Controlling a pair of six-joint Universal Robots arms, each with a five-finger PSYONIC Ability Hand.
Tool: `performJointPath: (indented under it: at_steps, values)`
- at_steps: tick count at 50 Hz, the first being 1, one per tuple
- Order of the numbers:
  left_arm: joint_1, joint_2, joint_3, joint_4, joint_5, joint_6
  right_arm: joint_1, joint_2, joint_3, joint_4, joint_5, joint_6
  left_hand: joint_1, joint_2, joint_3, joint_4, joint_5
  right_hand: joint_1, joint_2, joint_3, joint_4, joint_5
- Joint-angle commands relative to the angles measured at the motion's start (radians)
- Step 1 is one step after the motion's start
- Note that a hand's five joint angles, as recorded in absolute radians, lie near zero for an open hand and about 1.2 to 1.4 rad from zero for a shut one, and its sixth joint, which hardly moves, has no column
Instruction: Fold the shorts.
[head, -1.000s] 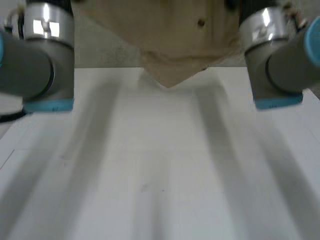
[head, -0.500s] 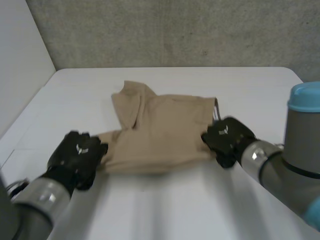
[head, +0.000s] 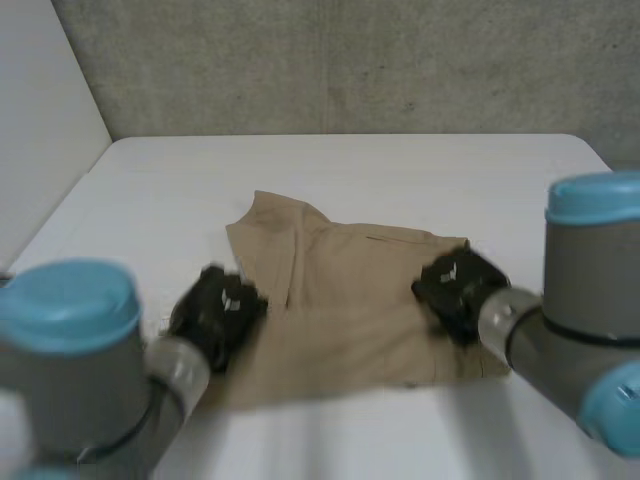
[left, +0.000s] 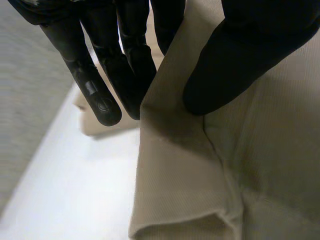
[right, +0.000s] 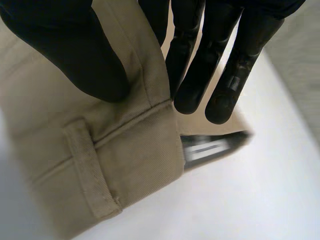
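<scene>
The beige shorts (head: 350, 300) are held partly raised over the white surface (head: 350, 160) in the middle of the head view, a little below the centre of the frame. Their long axis goes from the left of the frame to the right, almost parallel to the near edge of the surface. The end with the waistband points to the right of the frame. The other end points to the left, where one corner of the cloth reaches toward the upper left. The cloth is in more than one layer.

The left hand (head: 215, 310) is at the left edge of the shorts. In the left wrist view this hand (left: 240, 55) presses its thumb on top of a folded edge of the shorts (left: 265, 165). Its straight fingers (left: 100, 75) are on the other side of that edge, so the cloth is pinched between them.

The right hand (head: 455, 285) is at the right edge. In the right wrist view this hand (right: 75, 50) has its thumb on the waistband (right: 150, 75) of the shorts (right: 50, 140), and its fingers (right: 210, 60) reach down behind the same edge, which makes a pinch also here. A belt loop (right: 92, 170) is sewn just beside the thumb tip. A black and white label (right: 207, 147) shows under the top layer, near the fingertips.
</scene>
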Motion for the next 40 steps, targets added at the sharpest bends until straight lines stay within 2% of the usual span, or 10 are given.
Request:
performJointPath:
  at_steps: [1,6,7,12,18,24,28,33,37,40]
  values:
    - [0.040,-0.115,0.420,0.161,-0.052,0.056,0.006,0.071,-0.363,-0.131,0.070,0.033,0.255,0.199,0.203,0.197,0.224,0.415,0.220,0.218,0.208,0.238]
    - [0.067,-0.084,0.590,0.408,-0.050,0.059,-0.004,0.054,-0.567,-0.389,0.070,0.152,0.255,0.199,0.203,0.197,0.224,0.415,0.220,0.218,0.208,0.238]
    - [0.075,-0.054,0.606,0.501,-0.046,0.053,-0.006,0.049,-0.574,-0.425,0.070,0.163,0.255,0.199,0.203,0.197,0.224,0.415,0.220,0.218,0.208,0.238]
    - [0.079,0.043,0.583,0.695,-0.045,0.050,-0.005,-0.012,-0.568,-0.623,0.081,0.182,0.255,0.199,0.203,0.197,0.224,0.415,0.220,0.218,0.208,0.238]
    - [0.083,0.089,0.447,0.657,-0.042,0.047,0.002,-0.026,-0.488,-0.581,0.079,0.182,0.255,0.199,0.203,0.197,0.224,0.415,0.220,0.218,0.208,0.238]
    - [0.084,0.115,0.184,0.629,-0.039,0.016,0.003,-0.017,-0.336,-0.541,0.066,0.180,0.255,0.199,0.203,0.197,0.224,0.415,0.220,0.218,0.208,0.238]
    - [0.087,0.103,0.037,0.629,-0.041,0.002,0.003,0.019,-0.213,-0.553,0.059,0.177,0.255,0.199,0.203,0.197,0.224,0.415,0.220,0.218,0.208,0.238]
    - [0.070,0.042,-0.098,0.625,-0.049,-0.008,0.005,0.130,-0.100,-0.541,0.021,0.153,0.255,0.199,0.203,0.197,0.224,0.415,0.220,0.218,0.208,0.238]
    - [0.034,-0.018,-0.164,0.561,-0.070,-0.001,0.005,0.177,-0.045,-0.495,0.007,0.084,0.255,0.199,0.203,0.197,0.224,0.415,0.220,0.218,0.208,0.238]
    - [-0.011,-0.003,-0.189,0.438,-0.122,-0.002,0.005,0.161,-0.012,-0.409,0.006,0.035,0.255,0.199,0.203,0.197,0.224,0.415,0.220,0.218,0.208,0.238]
